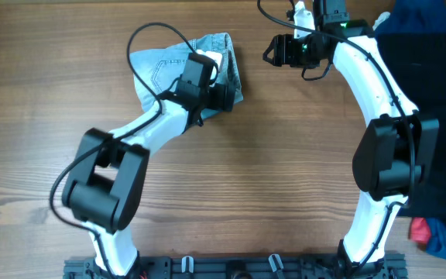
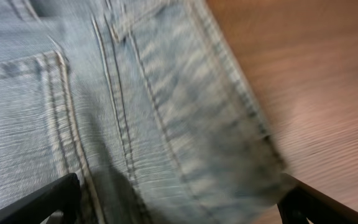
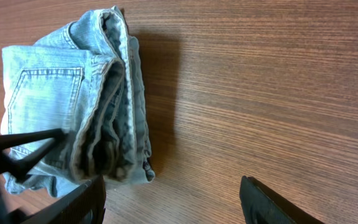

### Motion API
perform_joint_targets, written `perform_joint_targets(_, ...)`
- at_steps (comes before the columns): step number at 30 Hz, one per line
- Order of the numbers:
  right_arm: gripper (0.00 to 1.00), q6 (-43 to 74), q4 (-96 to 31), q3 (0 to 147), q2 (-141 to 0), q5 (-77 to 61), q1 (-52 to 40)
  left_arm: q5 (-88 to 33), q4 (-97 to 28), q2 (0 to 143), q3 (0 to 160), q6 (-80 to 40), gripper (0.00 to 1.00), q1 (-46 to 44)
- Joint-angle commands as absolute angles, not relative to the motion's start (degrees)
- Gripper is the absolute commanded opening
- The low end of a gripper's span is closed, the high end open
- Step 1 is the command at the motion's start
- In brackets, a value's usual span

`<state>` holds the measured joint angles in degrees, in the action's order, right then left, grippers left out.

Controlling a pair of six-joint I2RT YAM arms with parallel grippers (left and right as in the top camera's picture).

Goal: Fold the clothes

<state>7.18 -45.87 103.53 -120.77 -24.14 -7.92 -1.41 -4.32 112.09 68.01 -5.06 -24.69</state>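
Right wrist, shorts with layered folded edge, overhead, layers indistinct

In the overhead view the left gripper and its arm cover the right-hand part of the denim shorts, and the gripper's fingertips are hidden under its own body. The black garment runs off the right edge, with the right arm crossing it. The red and blue clothes are cut off by the corner.

The left wrist view is blurred. The stitching smears, the shorts overflow the top and left edges, and only the fingertips show at the bottom corners.

In the right wrist view the fingers are cut off by the bottom edge. A black pointed part, of unclear origin, hides the shorts' lower left.
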Motion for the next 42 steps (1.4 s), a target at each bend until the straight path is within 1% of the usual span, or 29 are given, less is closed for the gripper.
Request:
perform_joint_targets(1,0.70,6.17,-45.71,103.66,-119.55,-23.99,-8.16,0.73,-3.62,117.27,68.69,4.08,1.00,-24.91)
perform_joint_targets(3,0.70,6.13,-45.71,103.66,-119.55,-23.97,-8.16,1.10,-3.38,119.77,68.69,5.85,1.00,-24.91)
perform_joint_targets(7,0.70,6.15,-46.02,103.59,-119.57,-23.97,-8.16,6.55,-1.39,122.83,68.69,5.50,1.00,-22.70)
perform_joint_targets(9,0.70,6.15,-46.30,103.59,-119.57,-23.97,-8.16,9.78,-0.84,122.83,68.71,1.17,1.00,-19.31)
perform_joint_targets(11,0.70,6.13,-46.54,103.59,-119.57,-23.97,-8.16,9.91,-0.84,123.02,68.71,-1.93,1.00,-15.27)
perform_joint_targets(14,0.70,6.15,-46.57,103.59,-119.57,-23.97,-8.19,9.45,0.75,123.04,68.71,-7.20,1.00,-5.45)
perform_joint_targets(18,0.70,6.17,-46.59,103.48,-119.57,-23.97,-8.19,8.27,7.88,123.04,68.71,-15.55,1.00,5.13)
perform_joint_targets(20,0.70,6.15,-47.03,103.46,-119.57,-23.94,-8.29,7.38,13.30,123.04,68.71,-20.67,1.00,10.09)
perform_joint_targets(22,0.70,6.17,-47.24,103.44,-119.57,-23.75,-8.56,3.51,20.82,123.15,68.71,-21.71,1.00,13.82)
perform_joint_targets(27,0.70,6.59,-46.96,103.44,-119.57,-23.75,-8.82,2.59,27.42,123.04,69.32,-21.67,1.00,15.07)
perform_joint_targets(29,0.70,6.57,-47.16,103.44,-119.57,-23.75,-8.82,1.91,24.32,121.91,70.76,-21.39,1.00,15.07)
perform_joint_targets(31,0.70,6.57,-47.24,103.44,-119.57,-23.77,-8.82,1.96,16.58,117.86,71.81,-19.03,1.00,15.07)
perform_joint_targets(34,0.71,6.55,-47.24,103.44,-119.57,-23.77,-8.82,2.04,1.85,107.59,71.83,-12.34,1.00,15.07)
perform_joint_targets(35,0.74,6.52,-47.22,103.44,-119.57,-23.77,-8.82,2.55,-4.86,103.28,71.83,-12.38,1.00,15.07)
perform_joint_targets(37,0.75,6.59,-47.20,103.44,-119.57,-23.79,-8.82,4.58,-18.15,93.58,71.83,-12.36,1.00,15.07)
perform_joint_targets(40,0.75,6.55,-47.55,103.44,-119.57,-23.81,-8.82,7.03,-29.91,85.54,71.81,-12.45,1.00,15.07)
perform_joint_targets(42,0.75,6.59,-47.48,103.44,-119.57,-24.01,-8.82,6.92,-37.10,84.60,71.77,-13.93,1.00,14.90)
